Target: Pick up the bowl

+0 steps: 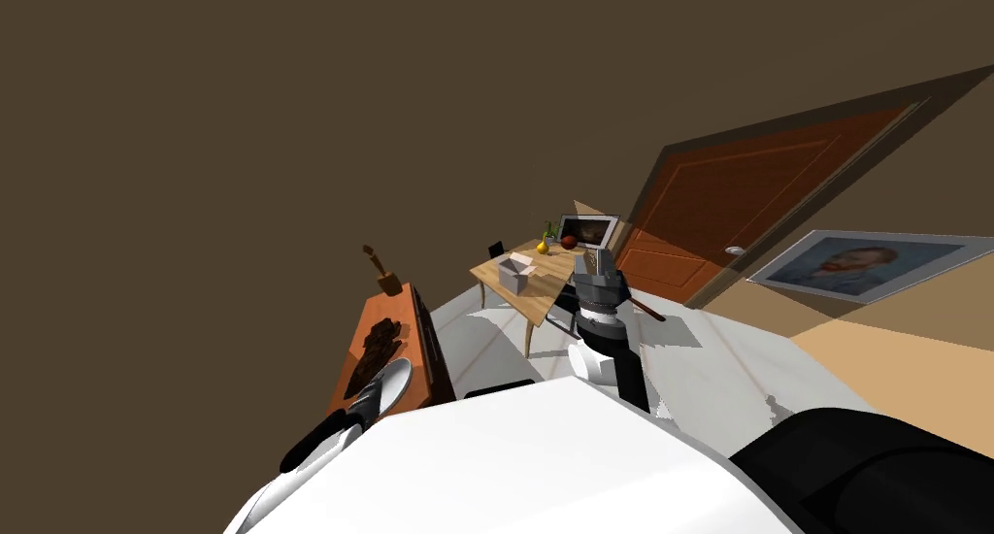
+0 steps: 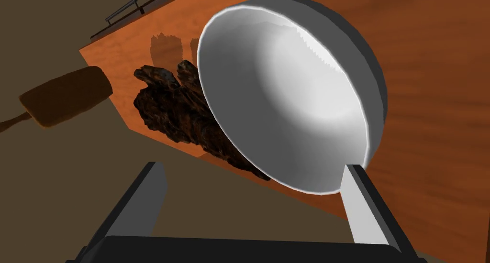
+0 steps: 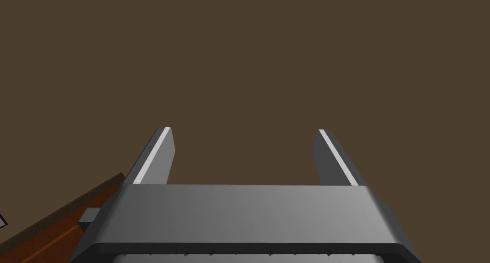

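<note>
A white and grey bowl [image 2: 287,97] sits on the orange-brown wooden top of a low cabinet [image 2: 430,107], near its front end. In the head view the bowl [image 1: 396,378] is at the cabinet's near end. My left gripper [image 2: 252,165] is open just in front of the bowl, whose near rim reaches between the fingers beside one fingertip [image 2: 353,179]. Nothing is gripped. In the head view the left gripper [image 1: 367,399] is at the bowl's edge. My right gripper [image 1: 594,262] is raised in front of my chest; its wrist view shows the right gripper [image 3: 241,131] open and empty.
A dark lumpy object [image 2: 177,112] lies against the bowl's far side. A brown handled object [image 1: 386,278] stands at the cabinet's far end. Beyond are a wooden table [image 1: 529,300] holding a box and fruit, an orange door [image 1: 738,208] and a painting [image 1: 854,266].
</note>
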